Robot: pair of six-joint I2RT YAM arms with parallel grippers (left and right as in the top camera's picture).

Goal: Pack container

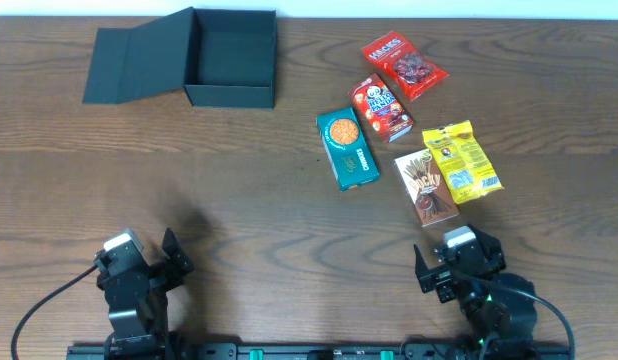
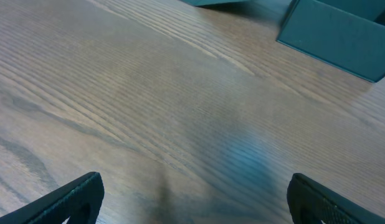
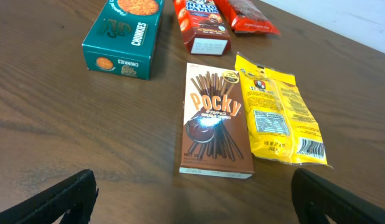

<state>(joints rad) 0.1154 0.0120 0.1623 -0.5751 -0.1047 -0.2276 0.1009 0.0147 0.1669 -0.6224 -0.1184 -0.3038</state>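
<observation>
With the container empty and the left claw and right claw both open, grabbing the chocolate-stick box likely came next.

One camera high above the counter, two low on the wrists.
The overhead view looks down at a slant on the whole scene. The left wrist view sits low and close to the wood, facing forward to the container, which the overhead view shares. The right wrist view, just as low, faces the Pocky box and yellow packet, also seen overhead.
</observation>
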